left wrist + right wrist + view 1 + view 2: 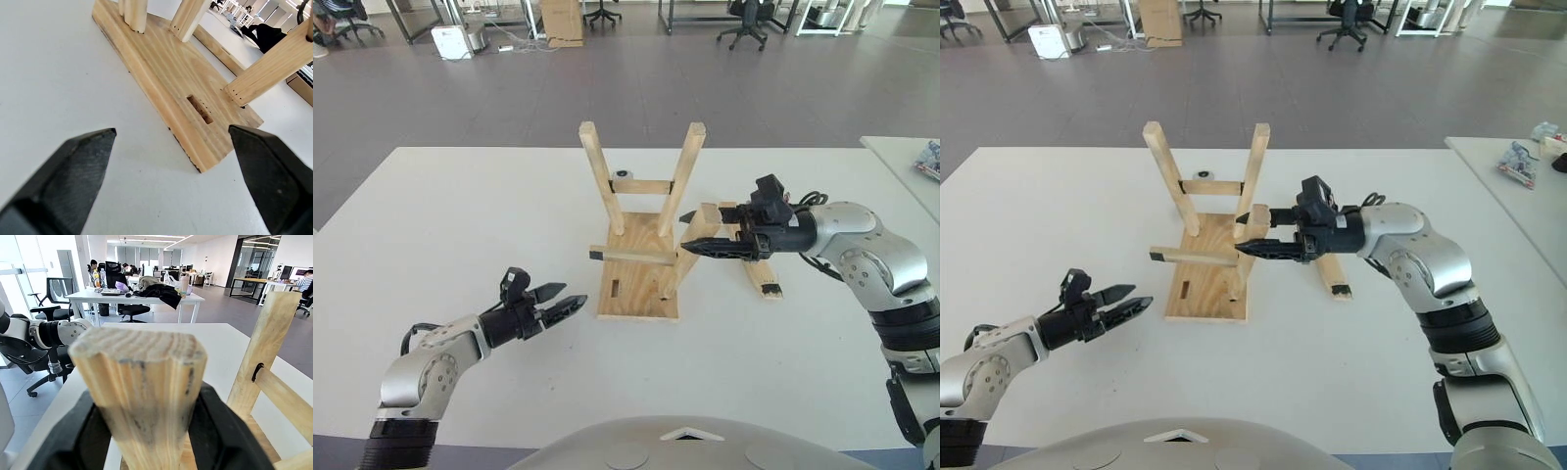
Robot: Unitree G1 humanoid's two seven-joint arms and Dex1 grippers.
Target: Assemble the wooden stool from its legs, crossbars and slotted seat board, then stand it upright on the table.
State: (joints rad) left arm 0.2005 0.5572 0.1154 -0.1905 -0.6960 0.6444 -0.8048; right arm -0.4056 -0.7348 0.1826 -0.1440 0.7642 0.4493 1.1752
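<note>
Left eye view puts the pale rectangular wooden seat board (641, 302) flat on the white table (460, 225), just below the frame's centre. Two square pale wooden legs (599, 176) rise from its far end, joined by a short wooden crossbar (642, 186). A longer crossbar with a dark end (628, 257) juts towards the frame's left and seems to meet a third pale leg (706, 220). This leg stands tilted over the board's right edge.

The right gripper (685, 233) has its jaws closed around this tilted leg, gripping it near the upper end. The left gripper (570, 297) hovers at lower left, apart from the board, with its black fingers (73, 171) spread wide and empty. A fourth leg with a dark tip (759, 272) lies loose on the table at right centre, just under the right arm.

The main risk, as I judge it, is the lean. Pressing the leg down at this angle would jam its foot against the slot's edge rather than seat it. Nothing pins the board, so the push could slide it or rock it up. That could topple the two standing legs or work the long crossbar out of its joint. An empty rectangular slot (200, 108) at the near end is unfilled. The right forearm could also sweep the loose leg off towards the table edge.
</note>
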